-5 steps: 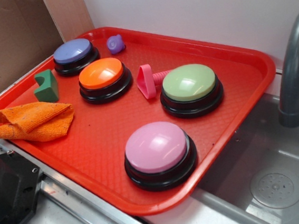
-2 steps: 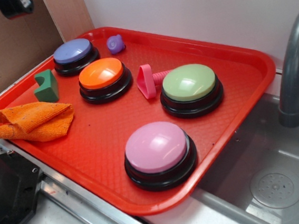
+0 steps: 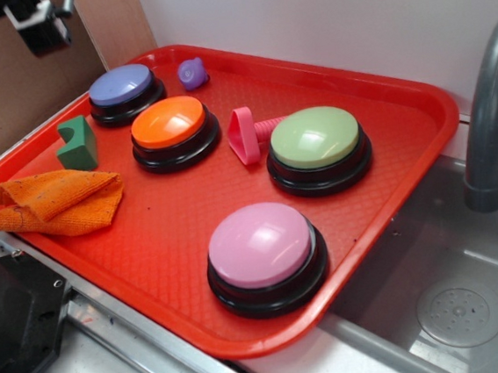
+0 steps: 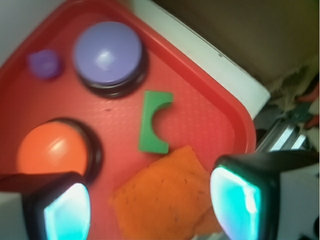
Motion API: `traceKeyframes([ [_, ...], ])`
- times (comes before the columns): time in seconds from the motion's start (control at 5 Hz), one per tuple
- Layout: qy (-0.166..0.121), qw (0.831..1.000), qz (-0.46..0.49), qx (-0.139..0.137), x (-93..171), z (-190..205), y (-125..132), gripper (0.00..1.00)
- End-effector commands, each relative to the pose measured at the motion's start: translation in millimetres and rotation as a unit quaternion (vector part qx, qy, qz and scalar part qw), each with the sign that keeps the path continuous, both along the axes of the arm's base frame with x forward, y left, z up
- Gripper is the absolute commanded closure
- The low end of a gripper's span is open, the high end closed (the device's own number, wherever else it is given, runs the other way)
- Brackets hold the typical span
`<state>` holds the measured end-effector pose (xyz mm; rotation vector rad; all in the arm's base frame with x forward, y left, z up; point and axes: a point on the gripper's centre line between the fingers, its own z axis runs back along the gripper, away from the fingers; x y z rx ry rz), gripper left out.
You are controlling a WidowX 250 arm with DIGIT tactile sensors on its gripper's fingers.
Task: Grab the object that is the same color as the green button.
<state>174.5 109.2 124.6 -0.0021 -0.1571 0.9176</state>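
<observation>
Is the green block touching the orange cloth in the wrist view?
No, the green block lies apart from the orange cloth, with red tray between them.

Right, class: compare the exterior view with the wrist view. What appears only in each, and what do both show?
Only the exterior view shows the green button, pink button, pink toy and faucet. Only the wrist view shows the gripper close up, its jaws open and apart above the cloth. Both show the red tray, green block, orange cloth, purple button, orange button and small purple piece.
</observation>
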Motion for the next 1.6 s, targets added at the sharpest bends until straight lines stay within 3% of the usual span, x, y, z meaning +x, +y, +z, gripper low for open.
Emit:
traceKeyframes([
  [0.0,-0.051,0.997,0.061,-0.022,17.0,-41.5,25.1,0.00],
  [0.2,-0.033,0.997,0.076,0.002,24.3,-61.7,28.8,0.00],
  [0.4,-0.018,0.998,0.066,-0.012,29.1,-86.4,23.8,0.00],
  [0.8,-0.009,0.999,0.048,-0.002,34.1,-104.3,11.4,0.00],
  [1.0,-0.012,0.999,0.039,0.001,35.4,-106.0,3.1,0.95],
  [1.4,-0.011,1.000,0.018,-0.013,33.2,-103.4,0.7,1.00],
])
